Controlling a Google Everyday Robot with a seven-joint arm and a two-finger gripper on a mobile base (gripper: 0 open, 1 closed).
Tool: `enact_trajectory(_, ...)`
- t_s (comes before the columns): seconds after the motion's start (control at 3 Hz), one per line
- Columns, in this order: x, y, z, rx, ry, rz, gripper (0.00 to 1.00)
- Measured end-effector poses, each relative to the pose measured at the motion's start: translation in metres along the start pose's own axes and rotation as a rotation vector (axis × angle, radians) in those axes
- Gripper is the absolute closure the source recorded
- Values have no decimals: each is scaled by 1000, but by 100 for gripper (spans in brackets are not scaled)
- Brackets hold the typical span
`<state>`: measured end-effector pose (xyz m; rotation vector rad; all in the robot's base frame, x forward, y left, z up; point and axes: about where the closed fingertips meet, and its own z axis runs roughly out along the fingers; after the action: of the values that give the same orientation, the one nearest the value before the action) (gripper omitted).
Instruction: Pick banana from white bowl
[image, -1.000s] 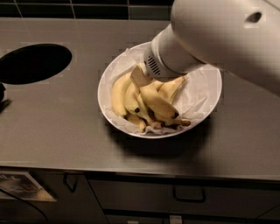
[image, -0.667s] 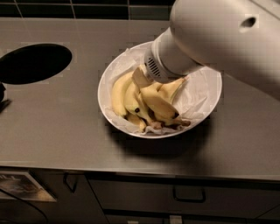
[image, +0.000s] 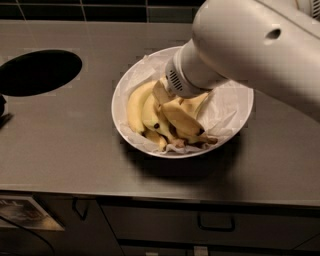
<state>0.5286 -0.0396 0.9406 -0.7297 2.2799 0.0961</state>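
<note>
Camera view | end effector (image: 162, 93) in white bowl (image: 245, 120), mostly behind arm (image: 240, 45) | grasp: cannot tell | banana (image: 134, 107) partly covered

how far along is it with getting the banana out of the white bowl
Reach looks done: the two-finger gripper sits low in the large white paper-lined bowl, among the shorter yellow bananas. In hand: cannot tell, the gripper is mostly hidden behind the arm. Left: the long curved yellow banana lies in the bowl, not yet lifted out.
</note>
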Motion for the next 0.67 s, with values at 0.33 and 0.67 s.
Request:
enact_trajectory(0.33,2,0,5,-3,8,4,49)
enact_trajectory(0.67,3,0,10,-3,17,6,49)
